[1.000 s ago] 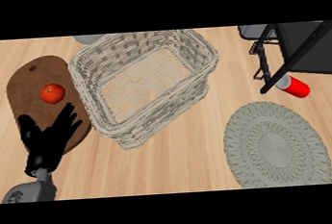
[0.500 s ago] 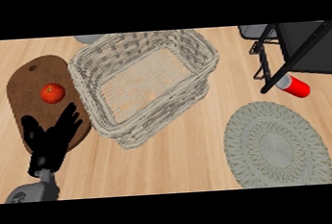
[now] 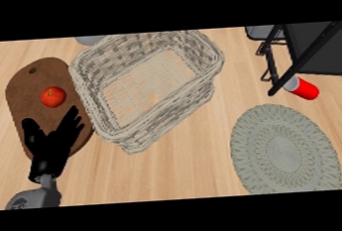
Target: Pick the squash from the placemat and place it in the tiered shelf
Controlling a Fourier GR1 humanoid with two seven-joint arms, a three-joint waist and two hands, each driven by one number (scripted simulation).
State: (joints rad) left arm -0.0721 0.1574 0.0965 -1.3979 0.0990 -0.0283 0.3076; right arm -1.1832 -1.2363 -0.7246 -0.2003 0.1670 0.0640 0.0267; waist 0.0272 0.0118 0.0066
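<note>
A light wooden counter (image 3: 185, 171) is seen from steeply above. At the lower left, the left hand (image 3: 53, 147) is shown with its fingers spread wide and straight, pointing up the view, nothing held in it. It's laid over the lower end of a dark brown cutting board (image 3: 27, 91), which runs up the left side with a small hole near its top. A red tomato (image 3: 53, 96) is sat on that board, just above the fingertips and apart from them.

Right beside the board, a big pale wicker basket (image 3: 199, 51) is parked at a tilt, its near corner almost touching the board's edge. A bit of a grey round thing (image 3: 90, 40) is poking out behind the basket's top left corner, too cut off to be identified.

Over on the lower right, a round grey woven placemat (image 3: 285, 149) is laid flat. No squash can be made out on it, or anywhere else in view. Above the placemat, the black frame of the tiered shelf (image 3: 302, 50) is seen at the upper right, and a red can with a white end (image 3: 301, 87) is lying by its foot, touching or nearly touching a leg.

The right hand isn't shown at all.
</note>
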